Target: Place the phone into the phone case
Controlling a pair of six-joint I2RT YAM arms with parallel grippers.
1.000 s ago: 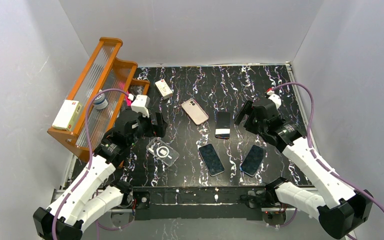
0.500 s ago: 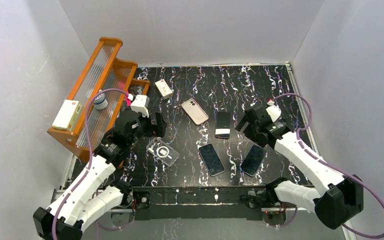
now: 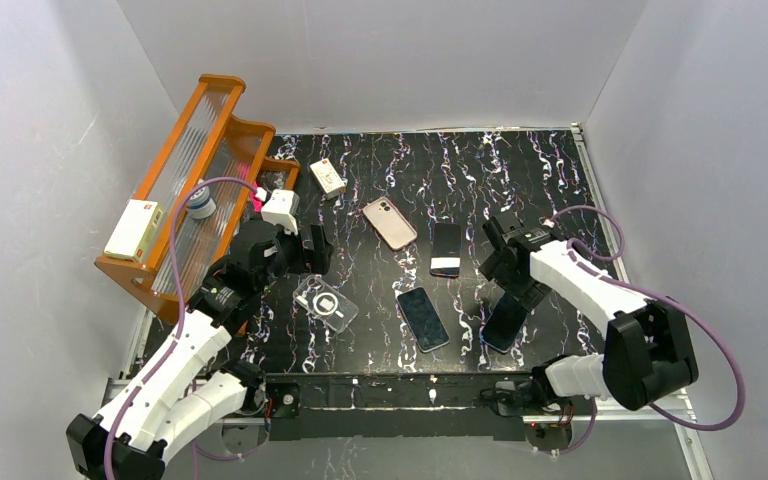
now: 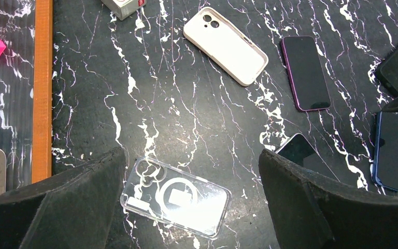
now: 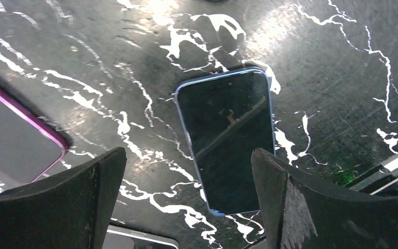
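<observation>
Set on table (image 3: 560, 180), mid-frame: phone case (image 3: 326, 303) lower left; near phone (image 3: 422, 319) beside it, right; second phone (image 3: 501, 328) further right; rack (image 3: 175, 190) upper left.

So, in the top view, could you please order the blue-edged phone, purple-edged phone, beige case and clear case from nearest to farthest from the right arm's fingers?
From the right fingers:
1. Blue-edged phone, directly beneath them.
2. Purple-edged phone, just left and farther back.
3. Beige case, farther left, toward the back.
4. Clear case, far left, toward the front.
</observation>
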